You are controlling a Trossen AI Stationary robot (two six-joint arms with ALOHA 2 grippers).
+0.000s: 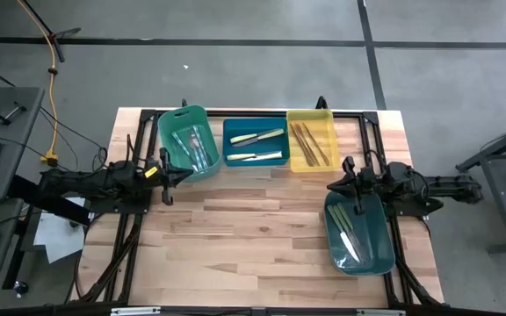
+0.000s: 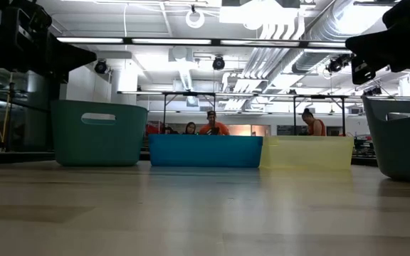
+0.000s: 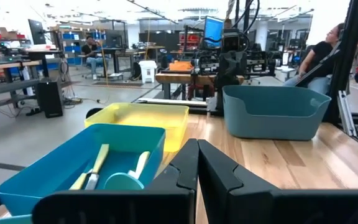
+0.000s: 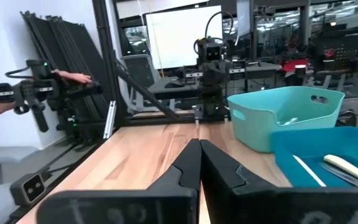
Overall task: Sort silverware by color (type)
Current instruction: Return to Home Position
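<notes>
The silverware lies sorted in four bins. Clear-bluish pieces (image 1: 197, 147) rest in the light green bin (image 1: 172, 132). Pale yellow-handled ones (image 1: 257, 138) lie in the blue bin (image 1: 232, 145), also seen in the left wrist view (image 3: 95, 167). Brownish ones (image 1: 308, 143) lie in the yellow bin (image 1: 323, 118). Green-handled pieces (image 1: 344, 230) lie in the dark teal bin (image 1: 378, 250). My left gripper (image 1: 183, 175) (image 3: 197, 155) hovers shut beside the green bin's near side. My right gripper (image 1: 330, 186) (image 4: 199, 155) hovers shut at the teal bin's far left corner. Neither holds anything.
Three bins stand in a row along the table's far edge (image 2: 98, 131) (image 2: 205, 151) (image 2: 308, 151); the teal bin (image 2: 404, 139) sits at the right side. Bare wood (image 1: 244, 228) spreads between the arms. People sit in the room behind, and a hand holding a device (image 4: 30, 93) shows off the table.
</notes>
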